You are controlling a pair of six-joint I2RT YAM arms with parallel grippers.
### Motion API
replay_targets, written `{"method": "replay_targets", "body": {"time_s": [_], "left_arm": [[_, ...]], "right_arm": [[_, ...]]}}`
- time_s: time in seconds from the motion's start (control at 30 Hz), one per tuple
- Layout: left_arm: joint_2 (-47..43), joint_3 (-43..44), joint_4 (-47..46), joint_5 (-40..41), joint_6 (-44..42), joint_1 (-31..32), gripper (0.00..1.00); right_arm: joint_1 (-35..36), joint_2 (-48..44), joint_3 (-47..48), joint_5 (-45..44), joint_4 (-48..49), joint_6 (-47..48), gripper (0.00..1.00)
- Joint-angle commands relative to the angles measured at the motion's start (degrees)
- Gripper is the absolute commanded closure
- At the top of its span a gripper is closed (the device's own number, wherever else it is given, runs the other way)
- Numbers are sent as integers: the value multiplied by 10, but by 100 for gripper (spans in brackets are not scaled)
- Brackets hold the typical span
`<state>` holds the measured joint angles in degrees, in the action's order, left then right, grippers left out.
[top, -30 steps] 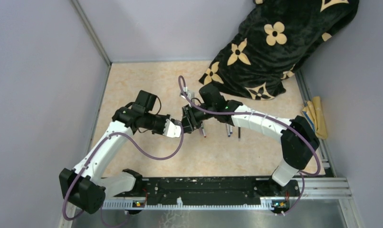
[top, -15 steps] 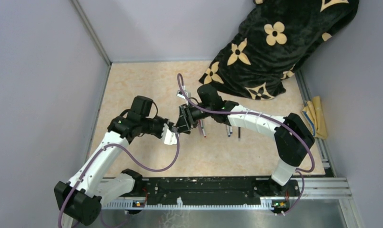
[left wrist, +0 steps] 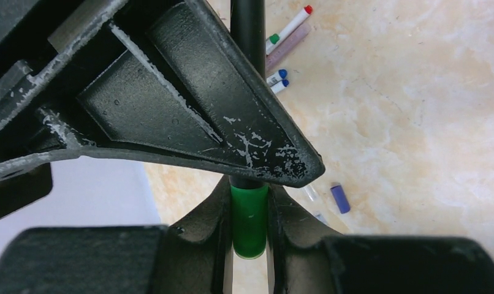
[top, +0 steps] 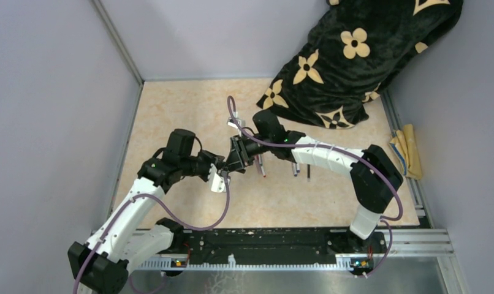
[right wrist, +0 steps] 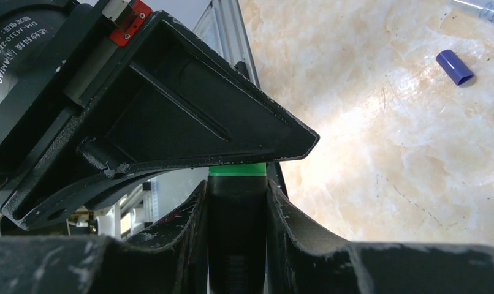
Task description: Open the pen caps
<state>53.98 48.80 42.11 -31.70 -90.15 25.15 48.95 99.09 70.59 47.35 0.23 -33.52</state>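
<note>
Green at one end, black along the rest: the thick pen (right wrist: 235,245) is the one in play, held up in the air over the middle of the table (left wrist: 416,122). Up close, the left gripper (left wrist: 249,208) is clamped tight on the green cap (left wrist: 249,226). The right gripper (right wrist: 237,202) is squeezed onto the black barrel (left wrist: 248,24) just behind a thin green ring. The two tools sit nose to nose (each wrist cam is half filled by the other arm's finger). Can't tell if the cap has come free, since a finger hides the join.

From overhead, the left arm (top: 134,202) and right arm (top: 330,156) both bend in toward the centre and meet tip to tip.

The wrist cams catch small stuff I can't pick out from above. There's a loose blue cap (left wrist: 339,199) lying on the marbled surface. Farther back are the slim pens (left wrist: 287,27), with red, green and blue ends.

Only the overhead view shows the black flowered blanket (top: 355,67) in the far right corner and the yellow cloth (top: 410,150) at the right edge.
</note>
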Motion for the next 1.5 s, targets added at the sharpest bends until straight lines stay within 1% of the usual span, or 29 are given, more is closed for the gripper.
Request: {"method": "replay_targets", "body": {"time_s": [0.0, 0.07, 0.23, 0.47, 0.8, 0.9, 1.0, 1.1, 1.2, 1.27, 1.33, 1.47], "left_arm": [[-33, -48, -68, 54, -38, 3, 100], [-34, -57, -76, 77, -47, 3, 100], [0, -31, -63, 114, -30, 0, 100], [33, -17, -69, 122, -46, -22, 100], [59, -1, -73, 122, -91, -87, 100], [66, 5, -79, 116, -82, -97, 100], [67, 9, -78, 90, -60, -97, 100], [74, 2, -82, 64, -13, -97, 100], [102, -12, -98, 57, 56, -97, 100], [138, -16, -112, 66, 103, -98, 100], [188, -8, -123, 74, 148, -99, 100], [289, 34, -135, 69, 217, -108, 100]], "right_arm": [[3, -36, -13, 12, -12, 11, 100], [-2, -51, -36, 9, -22, 17, 100], [-17, -94, -97, -1, -48, 36, 100], [-24, -150, -164, -30, -81, 59, 100], [-29, -201, -231, -59, -107, 77, 100], [-28, -210, -241, -66, -106, 76, 100], [-31, -212, -233, -90, -116, 80, 100], [-47, -223, -218, -168, -141, 87, 100], [-58, -263, -218, -297, -145, 77, 100], [-57, -285, -221, -383, -152, 70, 100], [-59, -305, -229, -447, -155, 61, 100], [-69, -325, -250, -524, -160, 45, 100]]}}
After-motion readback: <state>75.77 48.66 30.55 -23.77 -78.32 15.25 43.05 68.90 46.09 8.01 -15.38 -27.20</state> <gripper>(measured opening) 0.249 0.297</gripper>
